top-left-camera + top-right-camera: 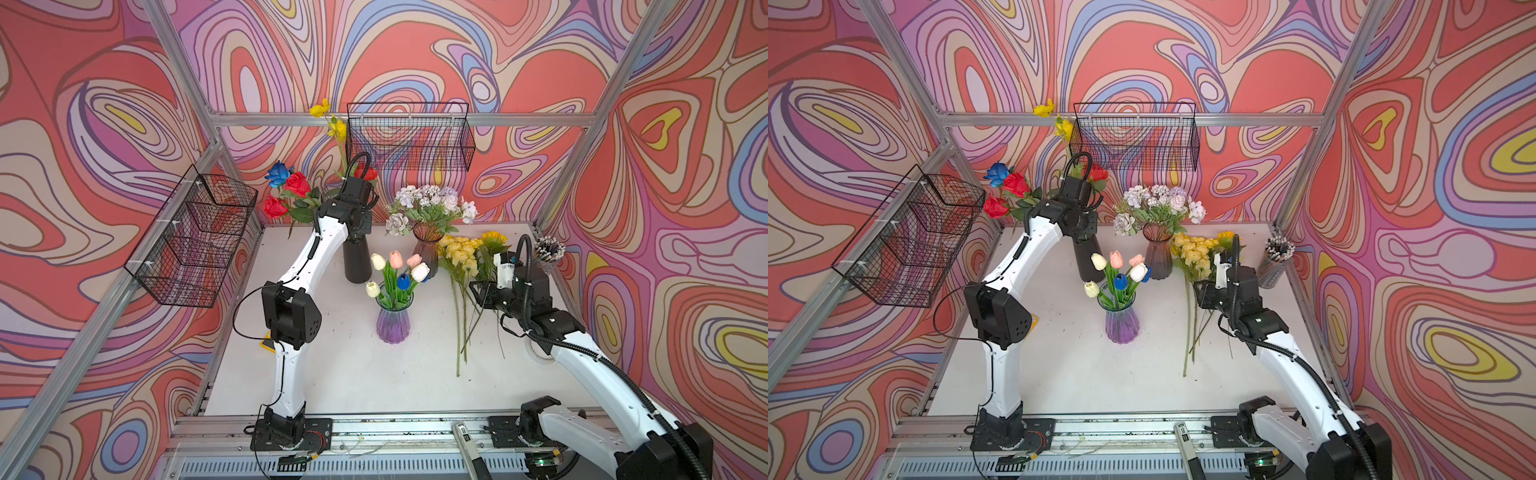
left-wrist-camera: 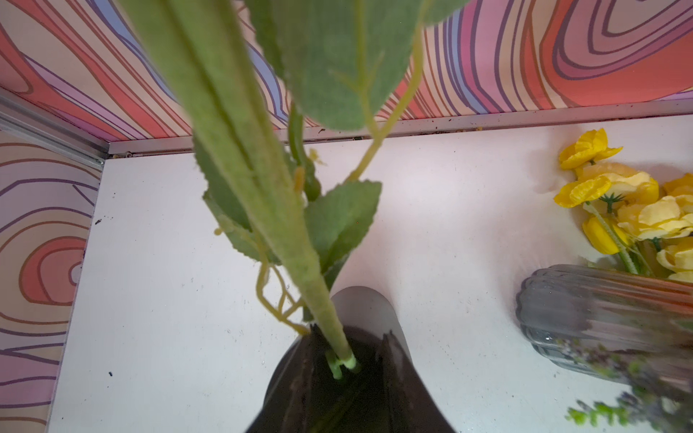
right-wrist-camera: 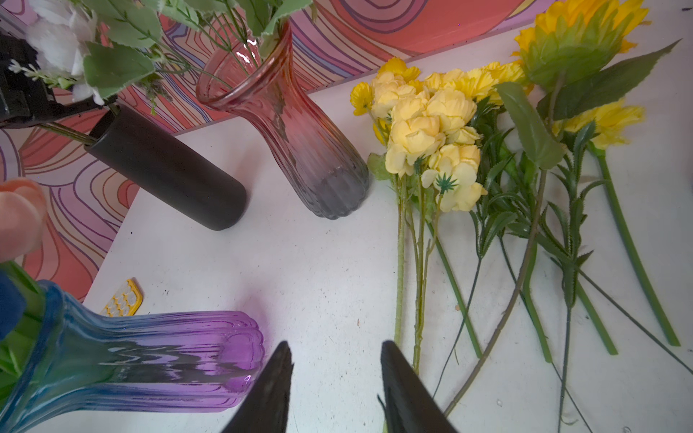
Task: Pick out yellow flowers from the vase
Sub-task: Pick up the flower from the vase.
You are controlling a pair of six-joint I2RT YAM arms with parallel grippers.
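Yellow flowers [image 1: 459,253] lie in a heap on your desk [image 1: 332,365], near the right edge and toward the back right corner. Their blooms point to the back edge and their stems fan out toward the front. A sunflower [image 1: 493,239] sits on the side of the heap nearest the right edge.

Your right claw [image 3: 335,348] hovers high over the desk just beside the heap, on the side away from the right edge. In the right wrist view the nearest stem runs close by one finger [image 3: 405,390], and the rest spread off beyond it. The jaws stand partly apart with only bare desk between them, so this claw holds nothing. The purple vase [image 3: 168,360] is near its other side.

One yellow sprig [image 1: 321,110] stands in the black vase [image 1: 357,262], near the back edge and left of centre. Its blooms rise high above your left claw [image 1: 358,232], which hangs straight over the vase mouth. In the left wrist view a thick green stem [image 2: 300,262] and a thin, pale, branching one [image 2: 264,285] run down toward the mouth. The jaws look narrow there. You cannot tell whether they pinch a stem or merely flank it, nor which stem carries the yellow blooms.
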